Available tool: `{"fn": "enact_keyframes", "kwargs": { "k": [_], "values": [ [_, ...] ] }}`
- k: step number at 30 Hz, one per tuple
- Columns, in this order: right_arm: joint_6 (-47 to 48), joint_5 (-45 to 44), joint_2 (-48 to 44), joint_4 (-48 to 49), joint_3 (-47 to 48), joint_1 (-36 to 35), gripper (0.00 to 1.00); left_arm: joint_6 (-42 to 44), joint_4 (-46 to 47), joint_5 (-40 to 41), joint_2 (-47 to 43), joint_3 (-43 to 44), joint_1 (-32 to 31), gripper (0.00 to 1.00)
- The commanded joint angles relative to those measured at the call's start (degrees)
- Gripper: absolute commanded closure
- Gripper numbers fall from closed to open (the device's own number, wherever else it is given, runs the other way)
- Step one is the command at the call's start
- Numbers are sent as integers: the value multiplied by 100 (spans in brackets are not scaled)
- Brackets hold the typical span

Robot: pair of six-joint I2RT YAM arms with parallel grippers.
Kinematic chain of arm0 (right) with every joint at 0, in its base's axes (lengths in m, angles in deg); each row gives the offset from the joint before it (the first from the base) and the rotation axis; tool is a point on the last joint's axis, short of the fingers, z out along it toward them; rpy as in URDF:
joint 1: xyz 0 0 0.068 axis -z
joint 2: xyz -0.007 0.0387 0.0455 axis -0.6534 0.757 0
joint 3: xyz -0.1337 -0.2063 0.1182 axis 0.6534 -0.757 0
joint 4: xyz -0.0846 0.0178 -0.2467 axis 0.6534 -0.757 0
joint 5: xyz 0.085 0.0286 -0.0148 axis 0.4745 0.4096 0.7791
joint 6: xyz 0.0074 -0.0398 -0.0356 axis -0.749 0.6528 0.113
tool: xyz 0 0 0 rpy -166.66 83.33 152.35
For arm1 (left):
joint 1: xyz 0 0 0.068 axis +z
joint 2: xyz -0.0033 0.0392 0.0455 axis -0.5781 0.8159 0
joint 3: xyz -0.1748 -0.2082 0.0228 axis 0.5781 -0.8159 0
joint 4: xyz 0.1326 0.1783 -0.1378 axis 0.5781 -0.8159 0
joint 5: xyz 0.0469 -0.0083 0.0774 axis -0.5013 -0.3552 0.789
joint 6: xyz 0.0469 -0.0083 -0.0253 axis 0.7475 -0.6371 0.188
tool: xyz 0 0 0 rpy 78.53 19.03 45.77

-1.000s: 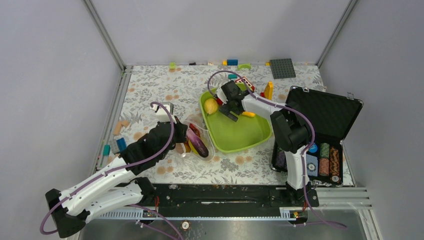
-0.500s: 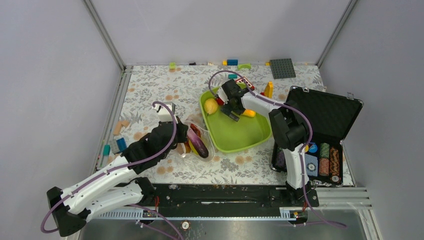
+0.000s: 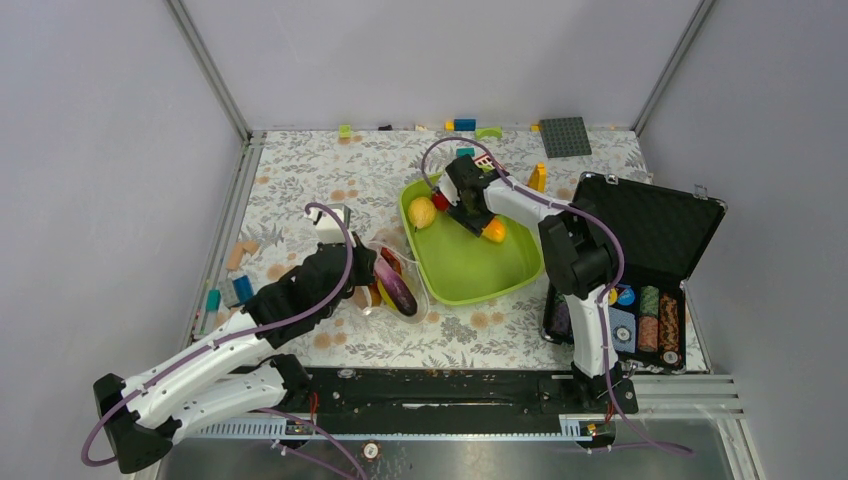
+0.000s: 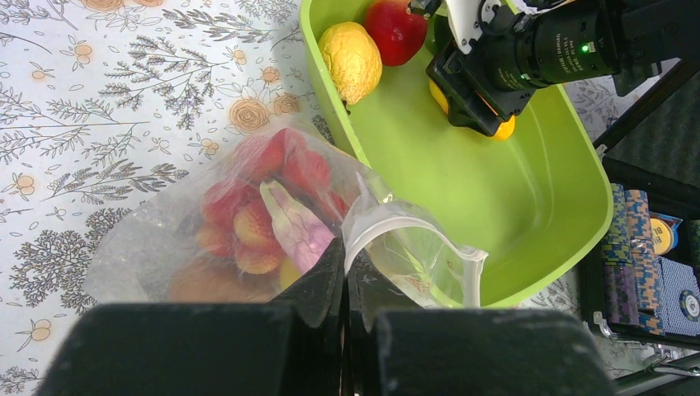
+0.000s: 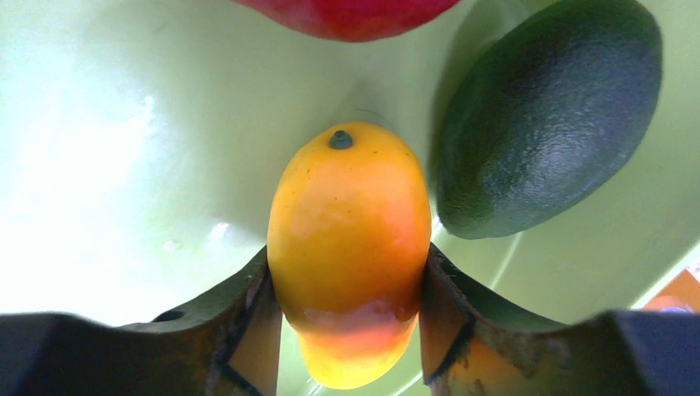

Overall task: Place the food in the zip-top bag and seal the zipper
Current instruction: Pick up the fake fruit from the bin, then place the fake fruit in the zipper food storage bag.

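The clear zip-top bag (image 3: pixel 393 283) lies left of the lime-green tray (image 3: pixel 470 272) and holds red fruit and a purple eggplant (image 4: pixel 293 221). My left gripper (image 4: pixel 345 262) is shut on the bag's mouth edge, and the zipper strip (image 4: pixel 429 224) curls open to its right. My right gripper (image 5: pixel 347 272) is in the tray, with its fingers pressed on both sides of an orange-yellow mango (image 5: pixel 351 247), which also shows in the top view (image 3: pixel 494 231). A yellow lemon (image 4: pixel 352 59), a red apple (image 4: pixel 396 29) and a dark green avocado (image 5: pixel 545 124) lie in the tray's far end.
An open black case (image 3: pixel 640 285) with poker chips stands right of the tray. Building blocks and a grey baseplate (image 3: pixel 565 137) lie along the back edge. More blocks (image 3: pixel 238 258) lie at the left edge.
My right gripper has closed on the mango. The left arm and the bag have not moved.
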State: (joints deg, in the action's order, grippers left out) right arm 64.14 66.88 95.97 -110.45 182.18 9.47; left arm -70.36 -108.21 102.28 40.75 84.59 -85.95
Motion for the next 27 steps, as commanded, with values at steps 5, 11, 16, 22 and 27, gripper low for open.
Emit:
{"fn": "enact_keyframes", "kwargs": {
  "k": [5,11,16,22,27],
  "values": [
    [-569,776,-995,-179,109,14,72,-2,294,-55,-74,173,-19,100],
    [-1609,1841,-2536,766,-921,7,76,7,288,-65,-91,173,-21,100],
    [-2846,3785,-4037,2502,-2550,-11,80,3,285,-1,-83,172,-17,100],
    [-4068,5381,-5061,4938,-4068,-497,82,-9,305,-7,-29,173,-18,100],
    [-4238,5336,-5198,5170,-4274,-1057,83,-11,307,-29,-34,165,-22,100]
  ]
}}
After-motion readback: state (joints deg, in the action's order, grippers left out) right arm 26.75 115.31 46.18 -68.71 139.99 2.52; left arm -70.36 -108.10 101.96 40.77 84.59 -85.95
